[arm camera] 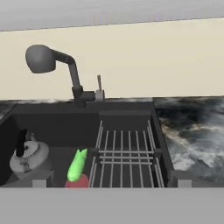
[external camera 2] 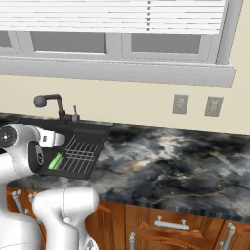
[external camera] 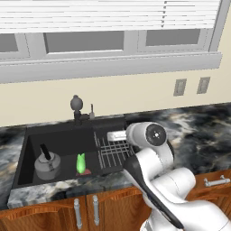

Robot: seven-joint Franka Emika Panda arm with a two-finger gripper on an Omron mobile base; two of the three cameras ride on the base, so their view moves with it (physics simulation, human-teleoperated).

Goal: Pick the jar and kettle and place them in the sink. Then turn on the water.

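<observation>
We see the gripper (arm camera: 112,183) w/ jaws spread wide, nothing btwn them; its two small grey fingertips (arm camera: 39,183) rise at the bottom of the hand view, well apart. In the left base view the white hand sits above the sink's right part, over the rack.

Just past the tips lies the wide rectangular black recessed sink (arm camera: 127,114). On its right half we see a wire grid rack (arm camera: 124,157) of thin grey bars. Left of the rack, on the basin floor, stands a bright green jar-like thing on a red base (arm camera: 77,168), leaning a bit; we can't tell its exact shape. It's just beside the rack edge, also seen from the left base cam (external camera: 80,163) and as a green sliver in the right base view (external camera 2: 55,161).

Further left, in the basin's left part, sits the squat rounded grey metal kettle w/ arched black handle (arm camera: 27,157), upright, apart from the green thing (external camera: 47,164).

At the sink's back edge rises the dark faucet w/ round head (arm camera: 41,59), head swung over the left side; a small upright lever (arm camera: 99,83) stands just beside its base.

Around the sink runs the dark marbled stone counter (external camera: 198,131), wood cabinet doors w/ metal handles (external camera: 85,210) below. Behind: cream wall w/ two outlet plates (external camera 2: 195,105), window w/ white blinds (external camera: 108,16) above.
</observation>
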